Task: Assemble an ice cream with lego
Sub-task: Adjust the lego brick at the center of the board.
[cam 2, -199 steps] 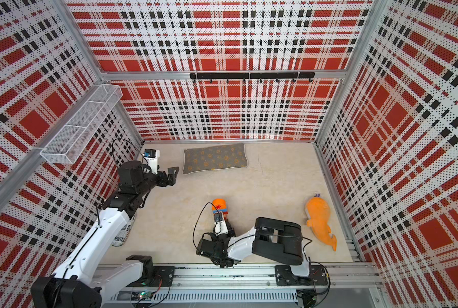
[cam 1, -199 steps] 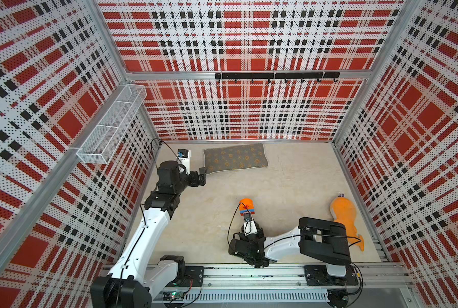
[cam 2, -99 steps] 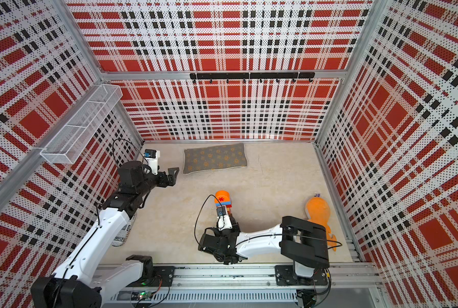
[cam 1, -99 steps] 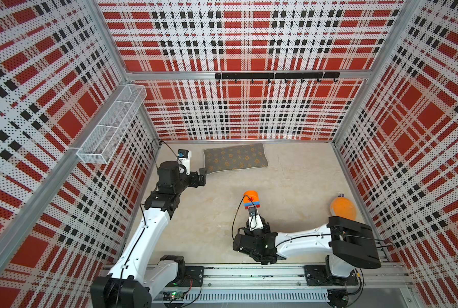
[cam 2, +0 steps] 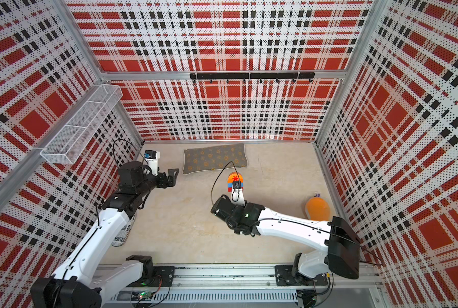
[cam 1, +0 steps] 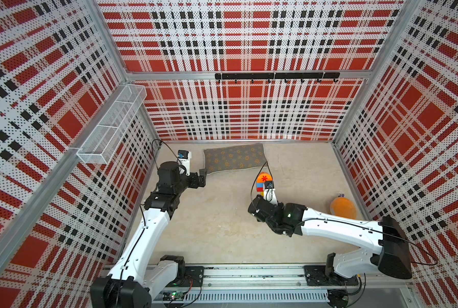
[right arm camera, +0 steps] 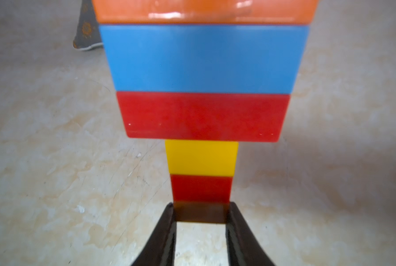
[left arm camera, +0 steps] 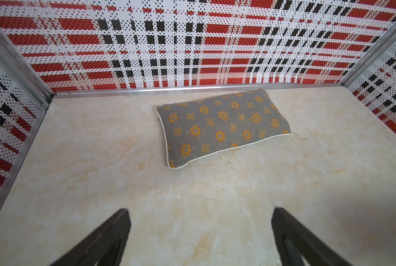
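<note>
Orange, blue and red bands fill the right wrist view: the ice cream (right arm camera: 201, 92) stands straight out from the right gripper (right arm camera: 201, 213). Its narrow stem runs yellow, red, then brown toward the jaws. The two dark fingers (right arm camera: 167, 230) are pinched on the brown end block, one on each side. Beyond the stack lies the beige table (right arm camera: 42, 138). The stack is held clear of it.

In the left wrist view, the left gripper (left arm camera: 200, 211) has its fingers spread wide over the table top. A grey flowered cushion (left arm camera: 222, 124) lies well ahead of those jaws, close to the back wall.

In both top views the ice cream (cam 1: 264, 182) reaches from the right jaws toward the cushion (cam 1: 234, 158). The orange dome with its red star mark is at the end farthest from the jaws. A wrist camera covers the stem there. The left gripper (cam 1: 201, 176) points at the near corner of the cushion, well apart from it and high over the table. An orange round thing (cam 1: 342, 208) sits behind the right jaws by the side wall, well apart from them. A white wire basket (cam 1: 110, 128) hangs on the wall above the left arm. In a top view a printed can (cam 2: 122, 234) stands beside that arm, far behind its jaws.
</note>
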`<state>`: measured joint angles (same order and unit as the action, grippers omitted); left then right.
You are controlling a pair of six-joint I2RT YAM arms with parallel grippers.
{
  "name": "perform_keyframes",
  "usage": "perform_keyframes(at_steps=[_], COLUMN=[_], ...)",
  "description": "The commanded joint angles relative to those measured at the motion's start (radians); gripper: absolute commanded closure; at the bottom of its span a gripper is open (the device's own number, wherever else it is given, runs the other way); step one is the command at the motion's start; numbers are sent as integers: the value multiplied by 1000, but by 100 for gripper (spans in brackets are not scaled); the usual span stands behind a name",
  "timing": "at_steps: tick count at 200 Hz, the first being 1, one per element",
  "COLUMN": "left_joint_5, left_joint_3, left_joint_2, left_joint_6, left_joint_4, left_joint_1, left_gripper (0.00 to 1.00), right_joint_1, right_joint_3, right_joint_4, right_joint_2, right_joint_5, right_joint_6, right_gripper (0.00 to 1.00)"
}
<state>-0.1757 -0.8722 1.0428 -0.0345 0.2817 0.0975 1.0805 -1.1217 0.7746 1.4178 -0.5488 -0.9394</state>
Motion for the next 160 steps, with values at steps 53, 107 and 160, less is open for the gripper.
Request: perform_keyframes(at_steps=[53, 107, 160], left_joint_5=[-36, -45, -59], left_joint_3=[-27, -30, -33], left_joint_2=[-8, 5, 18], left_joint_6=[-13, -15, -16], left_joint_4=[18, 17, 15], left_joint_1=[-25, -40, -45], left_gripper=[1, 1, 1], right_joint_1=[-181, -215, -215], right_joint_3=[-237, -193, -86], right_joint_4=[225, 125, 11], right_joint_2=[253, 346, 371], right_joint_5=[337, 448, 493], right_joint_6=[157, 188, 163], right_gripper=[82, 82, 83])
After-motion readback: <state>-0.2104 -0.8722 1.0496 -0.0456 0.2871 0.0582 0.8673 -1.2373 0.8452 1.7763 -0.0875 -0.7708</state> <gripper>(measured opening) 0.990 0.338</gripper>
